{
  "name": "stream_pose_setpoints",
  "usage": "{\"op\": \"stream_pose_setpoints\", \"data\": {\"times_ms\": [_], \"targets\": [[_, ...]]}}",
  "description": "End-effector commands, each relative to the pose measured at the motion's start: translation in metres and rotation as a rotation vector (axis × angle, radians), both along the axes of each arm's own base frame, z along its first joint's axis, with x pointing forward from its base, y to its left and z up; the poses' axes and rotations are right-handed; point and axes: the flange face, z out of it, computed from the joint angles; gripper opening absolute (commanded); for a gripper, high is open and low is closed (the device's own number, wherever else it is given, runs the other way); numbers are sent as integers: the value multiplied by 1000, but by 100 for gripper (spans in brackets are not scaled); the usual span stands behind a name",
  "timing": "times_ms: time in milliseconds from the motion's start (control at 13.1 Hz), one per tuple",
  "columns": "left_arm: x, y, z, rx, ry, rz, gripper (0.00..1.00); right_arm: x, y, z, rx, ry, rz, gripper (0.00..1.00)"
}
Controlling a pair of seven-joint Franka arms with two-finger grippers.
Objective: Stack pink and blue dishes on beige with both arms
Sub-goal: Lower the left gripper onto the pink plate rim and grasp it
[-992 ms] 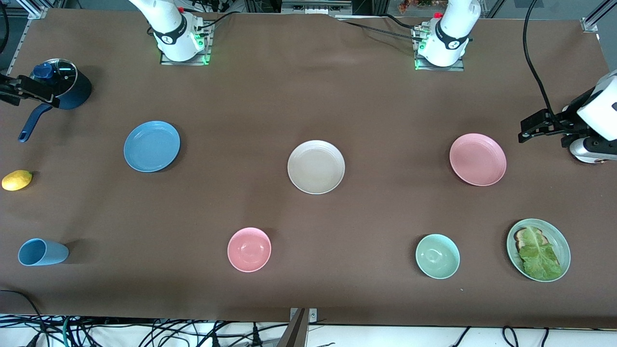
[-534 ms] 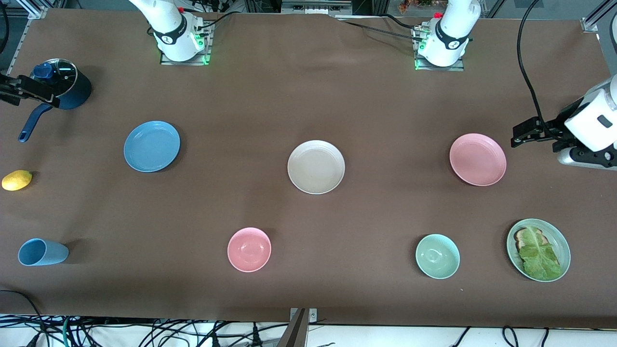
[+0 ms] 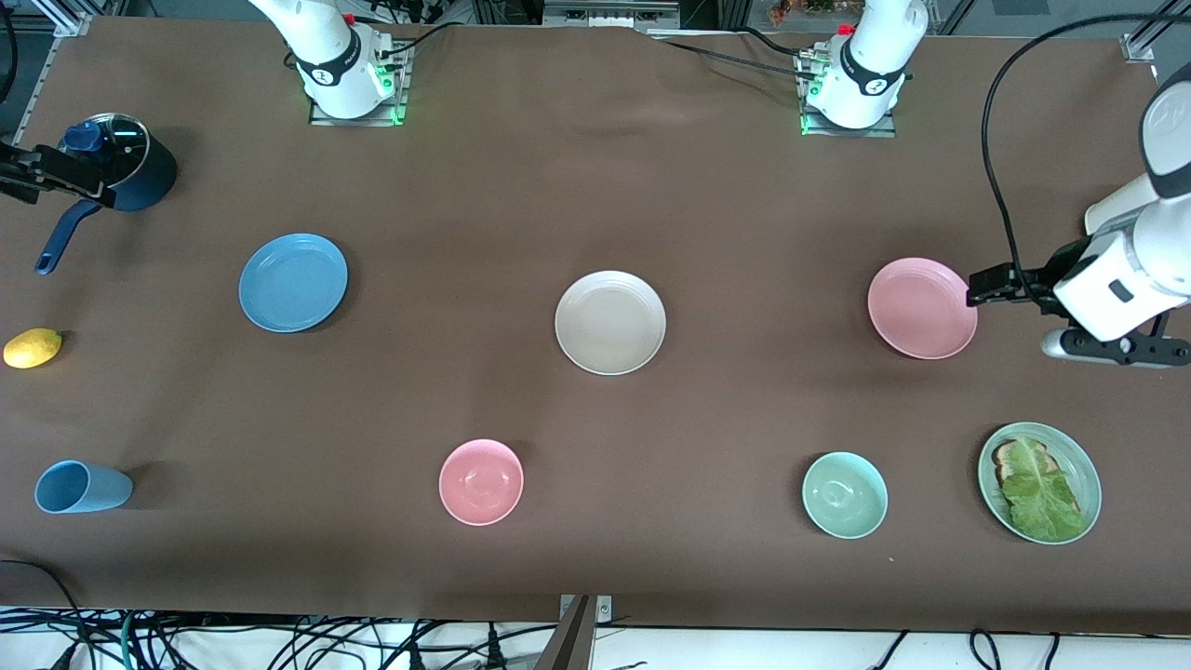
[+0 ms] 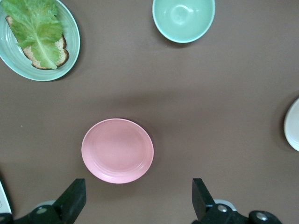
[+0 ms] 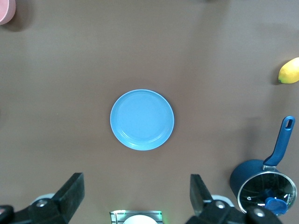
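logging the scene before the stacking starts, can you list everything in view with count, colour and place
beige plate: 1, cream-beige, mid-table
pink plate: 1, pale pink, toward the left arm's end
blue plate: 1, blue, toward the right arm's end
pink bowl: 1, pink, nearer the camera than the beige plate
green bowl: 1, pale green, nearer the camera than the pink plate
green plate: 1, pale green, toast and lettuce on it, beside the green bowl
cup: 1, light blue, on its side
lemon: 1, yellow, table edge
pot: 1, dark blue, lidded
left gripper: 1, black, open, high above the table
right gripper: 1, black, open, high above the table
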Motion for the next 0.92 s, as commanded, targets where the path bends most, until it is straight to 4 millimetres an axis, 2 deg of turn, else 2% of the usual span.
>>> {"op": "stream_pose_setpoints", "data": {"times_ms": [0, 153, 305, 382, 534, 687, 840], "targets": [[11, 38, -25, -52, -8, -30, 100, -1, -3, 5, 9, 2, 9, 100], [13, 66, -40, -98, -8, -67, 100, -1, -3, 4, 9, 4, 9, 100], [6, 70, -54, -106, 6, -66, 100, -1, -3, 4, 9, 4, 9, 100], [-1, 71, -55, -107, -3, -64, 100, -1, -3, 5, 9, 2, 9, 100], [-21, 90, -68, -144, -45, -82, 100, -1, -3, 5, 9, 2, 9, 100], [-40, 111, -88, -197, -71, -103, 100, -1, -3, 5, 9, 2, 9, 100], [-50, 125, -109, -218, -71, -125, 100, -1, -3, 5, 9, 4, 9, 100]]}}
